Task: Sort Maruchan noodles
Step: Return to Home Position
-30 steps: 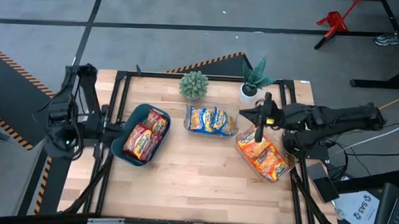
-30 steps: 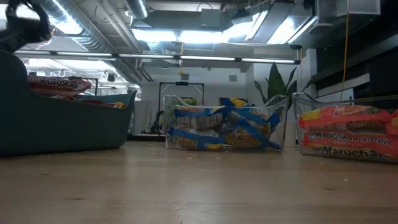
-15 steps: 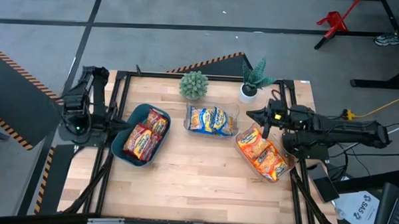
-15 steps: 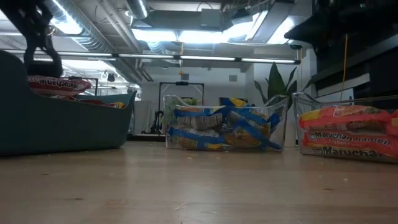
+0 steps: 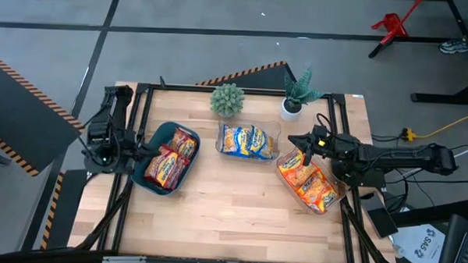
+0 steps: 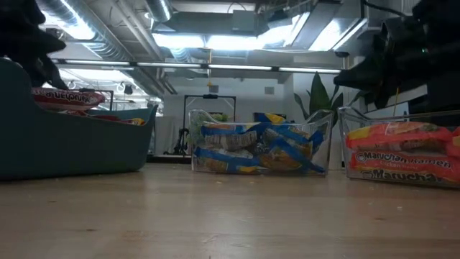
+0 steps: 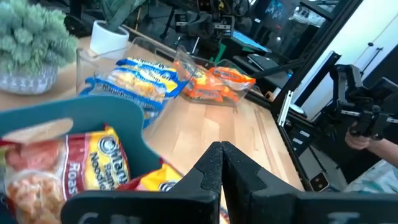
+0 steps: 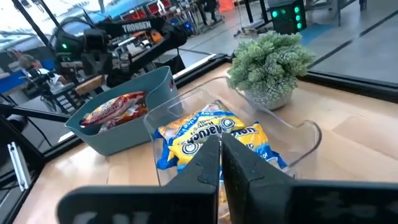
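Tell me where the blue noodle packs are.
High view: the blue noodle packs lie in the clear tub at the table's middle rear, between the teal bin and the orange packs.

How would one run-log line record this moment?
red packs: bin | blue packs: middle tub | orange packs: right tub | left arm: beside bin, jaws shut | right arm: above right tub, jaws shut

Counter tally:
- 1 teal bin (image 5: 143,175), 9 o'clock
- 2 clear tubs (image 5: 250,126), 12 and 3 o'clock
- 2 potted plants (image 5: 227,100)

Top layers show 2 red packets (image 5: 164,166), 2 blue packets (image 5: 235,139) and 2 orange packets (image 5: 319,189). Lower layers can't be counted.
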{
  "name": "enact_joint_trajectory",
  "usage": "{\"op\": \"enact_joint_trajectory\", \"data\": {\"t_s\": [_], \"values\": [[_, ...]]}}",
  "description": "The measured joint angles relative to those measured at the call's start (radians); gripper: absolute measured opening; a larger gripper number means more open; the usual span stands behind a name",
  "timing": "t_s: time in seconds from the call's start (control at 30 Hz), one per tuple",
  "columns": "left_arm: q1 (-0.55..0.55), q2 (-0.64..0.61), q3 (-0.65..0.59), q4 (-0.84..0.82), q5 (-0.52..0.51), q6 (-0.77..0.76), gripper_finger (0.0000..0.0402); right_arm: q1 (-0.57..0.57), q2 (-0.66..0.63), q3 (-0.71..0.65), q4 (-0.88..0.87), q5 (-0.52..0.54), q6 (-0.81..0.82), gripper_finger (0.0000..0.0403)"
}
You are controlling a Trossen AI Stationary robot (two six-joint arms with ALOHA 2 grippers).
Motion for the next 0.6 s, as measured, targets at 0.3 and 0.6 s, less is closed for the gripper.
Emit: {"op": "enact_joint_trajectory", "data": {"t_s": [0.3, 0.6], "values": [[0.0, -0.051, -0.088, 0.022, -0.03, -0.085, 0.0, 0.0, 0.001, -0.109, 0.105, 0.048, 0.049, 0.0005], [0.0, -0.049, -0.09, 0.024, 0.038, -0.099, 0.0, 0.0, 0.002, -0.109, 0.103, 0.059, 0.05, 0.0005]]}}
